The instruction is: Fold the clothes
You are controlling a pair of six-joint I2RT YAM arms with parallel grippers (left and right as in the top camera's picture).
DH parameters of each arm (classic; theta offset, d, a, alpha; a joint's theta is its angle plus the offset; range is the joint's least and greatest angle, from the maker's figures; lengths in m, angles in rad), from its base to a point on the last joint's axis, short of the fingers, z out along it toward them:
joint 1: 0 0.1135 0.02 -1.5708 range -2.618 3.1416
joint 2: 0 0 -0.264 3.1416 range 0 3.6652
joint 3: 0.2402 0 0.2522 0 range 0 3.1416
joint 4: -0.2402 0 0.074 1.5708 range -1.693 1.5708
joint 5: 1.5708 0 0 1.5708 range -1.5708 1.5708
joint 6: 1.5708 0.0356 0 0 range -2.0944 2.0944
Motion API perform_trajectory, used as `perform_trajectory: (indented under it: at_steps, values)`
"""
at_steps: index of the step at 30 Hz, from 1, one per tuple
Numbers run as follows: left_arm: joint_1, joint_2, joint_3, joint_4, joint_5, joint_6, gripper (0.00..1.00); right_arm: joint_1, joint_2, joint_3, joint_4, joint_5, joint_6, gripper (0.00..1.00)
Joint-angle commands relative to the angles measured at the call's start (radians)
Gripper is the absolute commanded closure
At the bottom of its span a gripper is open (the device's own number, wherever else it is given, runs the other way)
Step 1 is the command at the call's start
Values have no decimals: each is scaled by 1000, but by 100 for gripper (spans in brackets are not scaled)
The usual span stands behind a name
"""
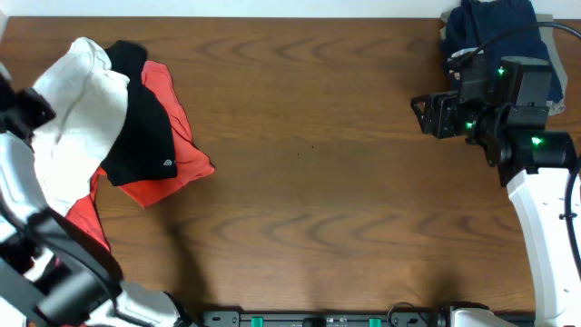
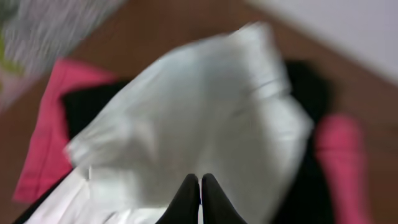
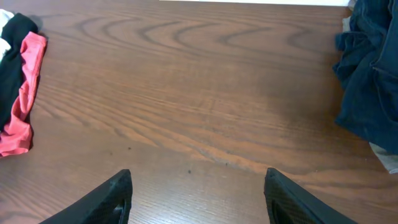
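Cloth is what we are handling here: limp, light, with no stiffness at all. The left gripper [image 2: 199, 190] is showing its fingers pressed together, and it seems to be moving empty above the white T-shirt [image 2: 199, 106], which is bulging just ahead of the tips. That view is blurred, so we are judging this with care. Beneath the white one, the black T-shirt [image 1: 136, 127] and the orange-red T-shirt [image 1: 177, 136] are lying in one heap. The right gripper [image 3: 198, 180] is hovering spread and empty over the table [image 1: 318, 182], well apart from the heap, with a dark blue garment [image 3: 373, 74] just to its right. We are expecting the shirt to sag and drag its neighbours, so we are advising a hold at a shoulder seam or a hem corner.
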Motion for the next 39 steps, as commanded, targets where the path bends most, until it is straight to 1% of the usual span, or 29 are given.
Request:
perform_trajectory:
  at_steps: [1, 6, 7, 9, 11, 12, 13, 17, 19, 20, 24, 29, 32, 39]
  values:
    - [-98, -113, 18, -19, 130, -9, 94, -8, 2, 12, 16, -3, 14, 35]
    - [-303, -223, 18, -6, 124, 9, 94, -10, 2, 12, 64, -4, 32, 34]
    - [-347, -236, 18, 0, 90, 18, 94, -10, 2, 12, 69, -4, 32, 34]
    - [-423, -248, 18, 2, -69, 22, 94, -10, 2, 12, 71, -4, 33, 34]
    - [-467, -242, 18, -1, -225, 22, 94, -10, 2, 12, 68, -4, 32, 33]
    - [-478, -235, 18, -6, -278, 22, 94, -10, 2, 12, 64, -3, 32, 32]
    - [-478, -226, 18, -13, -304, 23, 89, -10, 2, 12, 62, -3, 32, 31]
    - [-441, -179, 18, -55, -329, 49, 24, -10, 2, 12, 52, -4, 32, 28]
    - [-411, -148, 18, -64, -329, 49, 10, -10, 2, 12, 53, -4, 32, 27]
    - [-391, -127, 18, -64, -329, 49, 1, -10, 2, 12, 54, -4, 32, 27]
    - [-311, -33, 18, -51, -328, 55, 2, -10, 2, 12, 44, -4, 32, 25]
    - [-231, 87, 18, -14, -328, 124, 2, -10, 2, 12, 27, -6, 33, 25]
    - [-192, 145, 18, 6, -328, 135, 2, -10, 2, 12, 25, -8, 40, 25]
    - [-109, 219, 18, 8, -328, 134, 2, -10, 2, 12, 14, -8, 55, 25]
